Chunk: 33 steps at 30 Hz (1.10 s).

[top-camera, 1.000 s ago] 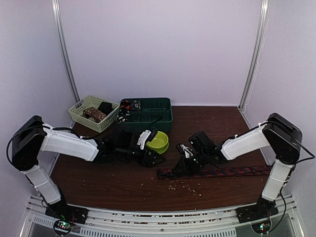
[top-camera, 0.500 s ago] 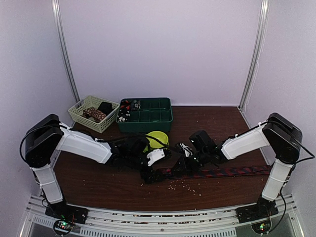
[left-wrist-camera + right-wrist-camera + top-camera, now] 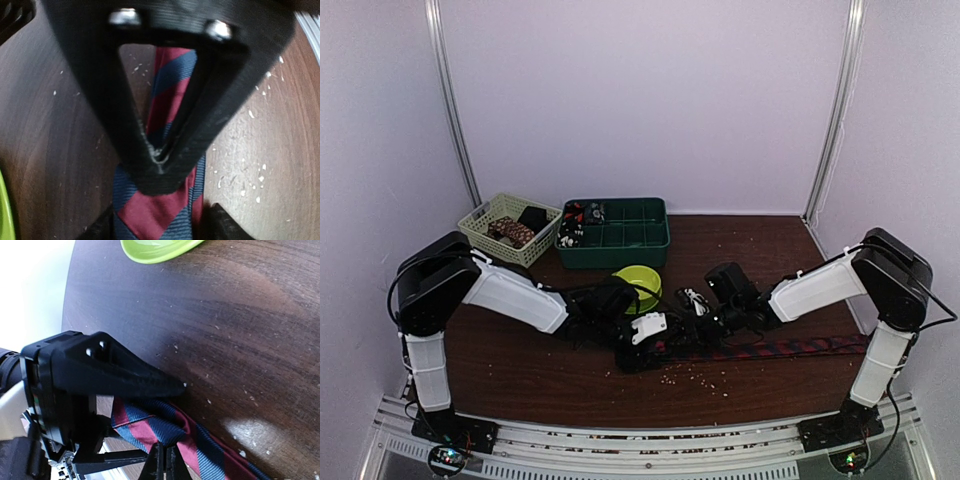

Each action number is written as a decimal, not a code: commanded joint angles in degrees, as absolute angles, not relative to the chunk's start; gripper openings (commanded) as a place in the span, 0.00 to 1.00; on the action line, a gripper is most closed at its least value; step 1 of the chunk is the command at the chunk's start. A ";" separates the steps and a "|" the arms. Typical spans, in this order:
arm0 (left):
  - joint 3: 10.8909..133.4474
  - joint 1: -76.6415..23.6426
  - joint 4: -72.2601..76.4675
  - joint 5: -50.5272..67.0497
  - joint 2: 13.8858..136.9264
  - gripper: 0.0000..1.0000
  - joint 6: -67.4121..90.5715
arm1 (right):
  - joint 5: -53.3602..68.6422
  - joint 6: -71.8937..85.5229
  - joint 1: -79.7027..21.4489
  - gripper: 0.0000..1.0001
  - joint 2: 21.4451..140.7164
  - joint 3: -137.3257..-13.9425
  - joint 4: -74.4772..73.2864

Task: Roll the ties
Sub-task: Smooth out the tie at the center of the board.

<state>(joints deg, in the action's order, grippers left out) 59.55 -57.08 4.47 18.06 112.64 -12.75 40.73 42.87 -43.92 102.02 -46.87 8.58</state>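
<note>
– Tabletop (image 3: 520, 370) of dark wood carries all that we see. How do the arms lie on it?

– We see the left arm (image 3: 510, 295) and the right arm (image 3: 820, 285) both reaching inward, meeting near the middle.

– And the tie?

– The tie (image 3: 790, 347), in red and navy diagonal stripes, lies flat across the right half of the tabletop. It runs from beside the right arm's upright link to the middle, where its end goes under both pincers.

– What do we have behind it?

– At the back left stands a dark green tray (image 3: 620, 252), and just beside it a pale basket (image 3: 490, 240). A lime-green bowl (image 3: 638, 283) sits between the tray and the pincers, near the tie's end but apart from it.

– How is the left pincer?

– The left pincer (image 3: 159, 164) lies along the tie, pointing down its length. Its fingertips stand apart over the stripes, with a wide gap between them. The cloth runs beneath them; none of it is nipped.

– And the right one?

– The right pincer (image 3: 164, 460) has its fingers drawn almost together, and the tie's folded end rises into the narrow slit between them, so we take it as gripped. The left pincer's finger hangs just above that fold.

– Anything smaller?

– Pale crumbs (image 3: 695, 375) lie scattered just in front of the tie.
</note>
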 commanded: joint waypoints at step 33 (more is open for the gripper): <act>41.22 -55.81 14.82 -5.90 80.23 0.98 14.85 | 40.41 36.45 -43.16 0.00 105.14 -49.14 1.59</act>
<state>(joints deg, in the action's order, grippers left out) 41.76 -56.18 10.68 9.72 86.35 -1.69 42.13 37.21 -43.24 105.16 -49.04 2.79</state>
